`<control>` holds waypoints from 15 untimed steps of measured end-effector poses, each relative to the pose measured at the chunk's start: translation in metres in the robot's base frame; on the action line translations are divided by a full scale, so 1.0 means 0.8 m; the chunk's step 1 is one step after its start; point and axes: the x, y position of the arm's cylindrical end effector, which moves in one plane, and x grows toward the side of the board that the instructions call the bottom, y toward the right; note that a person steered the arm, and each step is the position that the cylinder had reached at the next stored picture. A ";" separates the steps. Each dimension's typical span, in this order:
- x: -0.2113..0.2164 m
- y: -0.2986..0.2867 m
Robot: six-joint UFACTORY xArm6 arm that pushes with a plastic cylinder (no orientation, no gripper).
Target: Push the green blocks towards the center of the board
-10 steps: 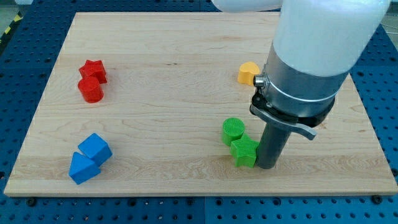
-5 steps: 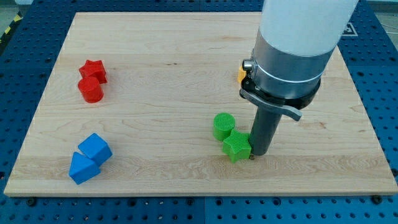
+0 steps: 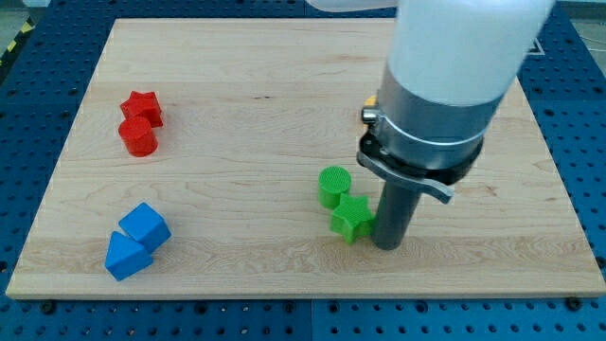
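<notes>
a: where's my tip (image 3: pixel 389 245)?
b: down on the board (image 3: pixel 284 76), touching the right side of the green star block (image 3: pixel 351 218). there are no jaws on this rig, just a bare rod, so it holds nothing and only leans on the star.
a: and the greens?
b: green cylinder block (image 3: pixel 334 186) sits just above-left of the star, touching it. both are right of the middle, nearer the bottom edge than the top.
a: risks?
b: contact is on the star only. a push toward the left edge could spin the star and let it slip past the rod, or split the pair so the cylinder rolls off on its own. a flat leftward push also keeps them low, missing the centre.
a: other stuff?
b: two red blocks (image 3: pixel 139 121) near the left edge, two blue blocks (image 3: pixel 134 241) by the bottom-left corner, an orange block (image 3: pixel 365 113) mostly hidden behind the arm. all well apart from the push line.
</notes>
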 end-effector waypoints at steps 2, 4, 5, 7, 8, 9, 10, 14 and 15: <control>0.000 -0.005; -0.020 -0.010; -0.033 -0.010; -0.019 -0.015; -0.007 -0.016; -0.007 -0.018; -0.017 -0.031; -0.038 -0.069; -0.047 -0.072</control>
